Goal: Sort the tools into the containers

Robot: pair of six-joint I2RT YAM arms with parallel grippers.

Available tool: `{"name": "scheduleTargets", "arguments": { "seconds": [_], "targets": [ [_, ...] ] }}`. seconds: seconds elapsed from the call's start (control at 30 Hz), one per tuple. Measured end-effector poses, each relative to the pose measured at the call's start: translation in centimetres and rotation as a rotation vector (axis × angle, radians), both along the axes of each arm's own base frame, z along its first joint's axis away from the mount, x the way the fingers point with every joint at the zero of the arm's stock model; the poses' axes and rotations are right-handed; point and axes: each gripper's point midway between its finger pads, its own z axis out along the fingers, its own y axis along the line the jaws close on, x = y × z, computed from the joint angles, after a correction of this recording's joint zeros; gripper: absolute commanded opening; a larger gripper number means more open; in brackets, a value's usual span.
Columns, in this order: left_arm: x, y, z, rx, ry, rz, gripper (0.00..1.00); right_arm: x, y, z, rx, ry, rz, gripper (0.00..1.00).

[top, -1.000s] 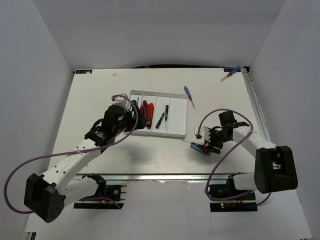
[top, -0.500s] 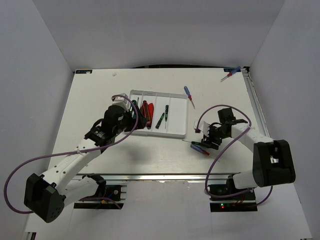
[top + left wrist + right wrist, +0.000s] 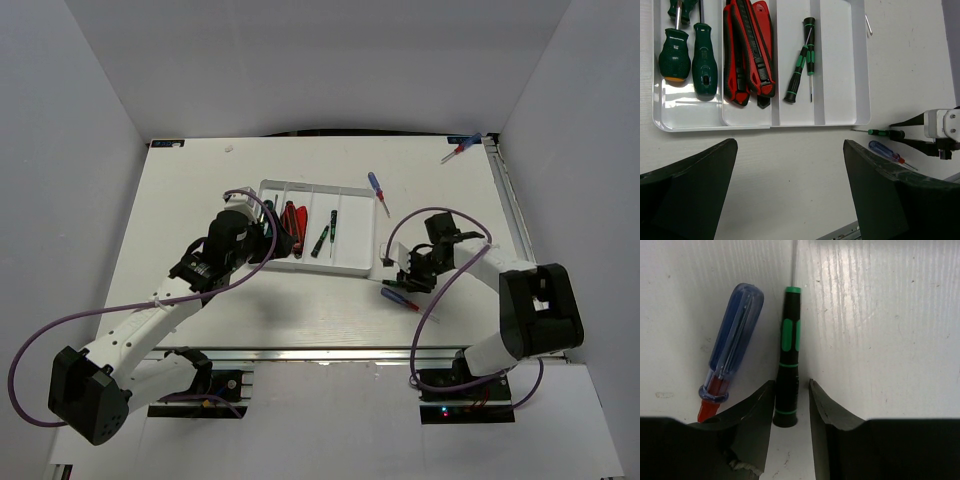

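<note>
right gripper (image 3: 791, 390): jaws narrow, astride butt of black-green precision driver (image 3: 789, 355), thin gap, not clamped | blue-handled screwdriver (image 3: 735, 335) just beside at 6 o'clock, both on worktop (image 3: 875, 315) | step: grasp | next: pinch, lift, carry to tray (image 3: 355, 238) at 10 o'clock, compartment with matching drivers (image 3: 801, 60) | left gripper (image 3: 790, 145): jaws wide, empty

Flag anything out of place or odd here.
Nothing looks damaged. One small red-and-blue screwdriver lies alone at the far right corner of the table, by the edge, well apart from the tray.
</note>
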Motion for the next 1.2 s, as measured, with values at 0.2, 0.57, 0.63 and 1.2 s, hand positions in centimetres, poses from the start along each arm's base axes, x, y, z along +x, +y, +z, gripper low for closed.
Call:
{"name": "scheduleTargets", "arguments": {
  "seconds": [0.2,0.57,0.63,1.2],
  "targets": [
    [0.0,0.0,0.0,0.000,0.000,0.000,0.98,0.8,0.2,-0.1,-0.004,0.037,-0.034,0.26],
    [0.0,0.2,-0.1,0.006,0.004,0.006,0.98,1.5,0.5,1.2,-0.001,-0.003,0.007,0.03],
    [0.0,0.3,-0.1,0.010,0.003,0.013,0.98,1.7,0.6,2.8,0.010,-0.065,0.048,0.03],
    [0.0,0.5,0.0,0.012,-0.003,0.024,0.98,5.2,11.3,13.0,0.299,-0.125,0.019,0.00]
  ]
}}
